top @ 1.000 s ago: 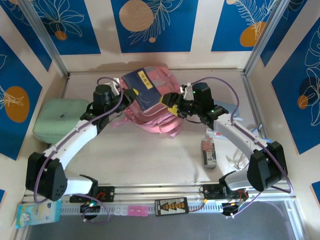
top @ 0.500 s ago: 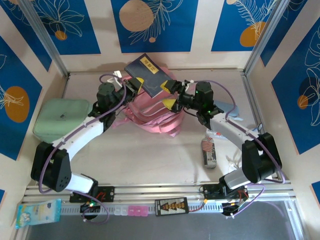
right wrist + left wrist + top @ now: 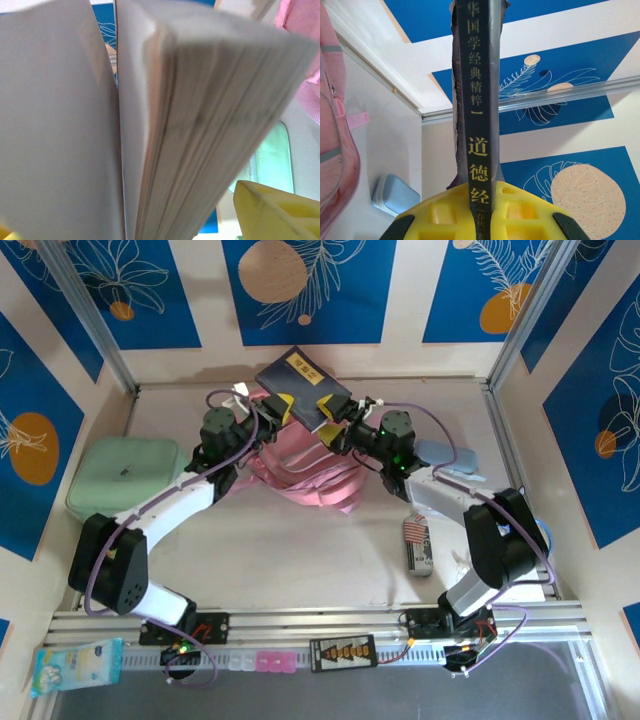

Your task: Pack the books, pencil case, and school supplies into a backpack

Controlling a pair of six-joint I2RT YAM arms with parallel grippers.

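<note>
One grip holds the book [image 3: 303, 388]: the left gripper [image 3: 479, 200] clamps the spine side, the right gripper [image 3: 330, 412] is closing on the page edges, the book tilted above the backpack [image 3: 300, 468]. Pages gape; uneven pulling could let the book slip out or miss the opening.

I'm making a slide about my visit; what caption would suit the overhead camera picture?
Teamwork: the left gripper holds a dark blue book over the pink backpack as the right gripper closes in on it.

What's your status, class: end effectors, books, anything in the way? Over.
Left end effector shut on book, held raised; right end effector still closing on it. Backpack beneath, opening hidden. Straps loose in front.
</note>
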